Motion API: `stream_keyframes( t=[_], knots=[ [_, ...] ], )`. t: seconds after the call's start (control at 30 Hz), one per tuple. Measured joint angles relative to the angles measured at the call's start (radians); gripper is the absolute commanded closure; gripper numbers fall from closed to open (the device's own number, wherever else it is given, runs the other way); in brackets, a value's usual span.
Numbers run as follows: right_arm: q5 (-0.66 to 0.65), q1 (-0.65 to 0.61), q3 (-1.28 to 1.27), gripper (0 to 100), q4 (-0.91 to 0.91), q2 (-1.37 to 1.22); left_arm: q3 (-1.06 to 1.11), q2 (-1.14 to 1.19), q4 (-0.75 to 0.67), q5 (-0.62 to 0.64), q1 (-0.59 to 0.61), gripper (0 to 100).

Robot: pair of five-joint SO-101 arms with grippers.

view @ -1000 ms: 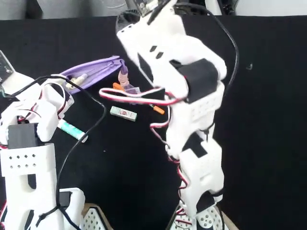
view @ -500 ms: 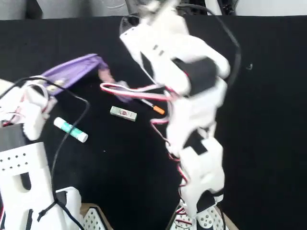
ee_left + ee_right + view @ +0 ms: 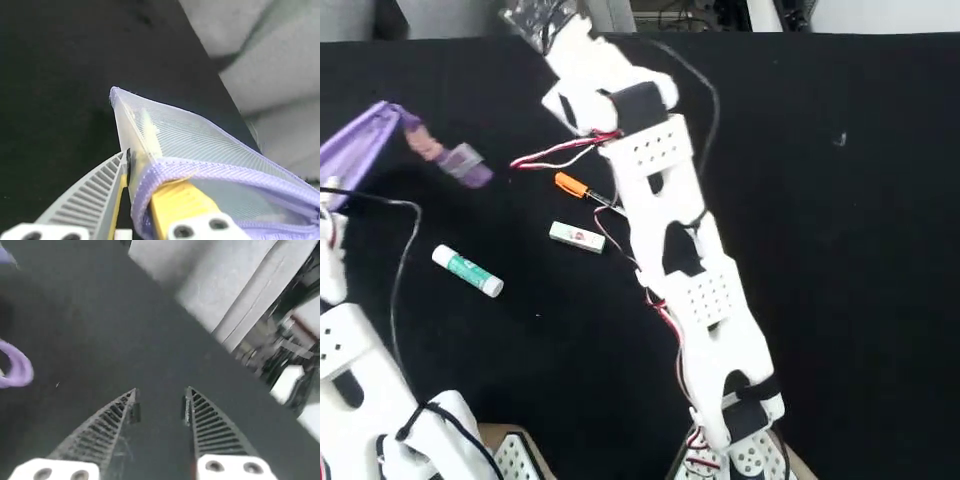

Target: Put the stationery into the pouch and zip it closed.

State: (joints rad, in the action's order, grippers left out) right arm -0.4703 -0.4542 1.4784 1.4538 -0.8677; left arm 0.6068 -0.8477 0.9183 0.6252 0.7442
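At upper left of the high view, the translucent purple-trimmed mesh pouch (image 3: pixel 360 140) was clamped by one edge in the left gripper (image 3: pixel 132 167). The right gripper (image 3: pixel 159 405) stood spread and empty. An orange pen (image 3: pixel 575 187), white eraser (image 3: pixel 577 236) and green-white glue stick (image 3: pixel 467 271) lay outside it. Caution: the one-edge grip could let the mouth sag shut, blocking insertion.

Labels on glue stick (image 3: pixel 467 271), eraser (image 3: pixel 577 236): too small, unreadable.

Right arm (image 3: pixel 705 295) spans mid-table (pen (image 3: pixel 571 184) beside it).
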Motion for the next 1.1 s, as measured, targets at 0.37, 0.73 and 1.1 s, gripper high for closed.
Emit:
stream_keyframes(
  t=[0.37,0.73,1.1],
  knots=[
    [0.0,-0.009,-0.12,85.3,-0.037,-0.199,0.0,0.0,0.0,0.002,0.032,97],
    [-0.089,-0.072,-0.127,85.4,-0.068,-0.373,0.023,0.0,-0.003,0.003,0.014,97],
    [-0.103,-0.035,-0.127,85.4,-0.069,-0.391,0.023,0.0,-0.003,0.003,0.015,97]
  ],
)
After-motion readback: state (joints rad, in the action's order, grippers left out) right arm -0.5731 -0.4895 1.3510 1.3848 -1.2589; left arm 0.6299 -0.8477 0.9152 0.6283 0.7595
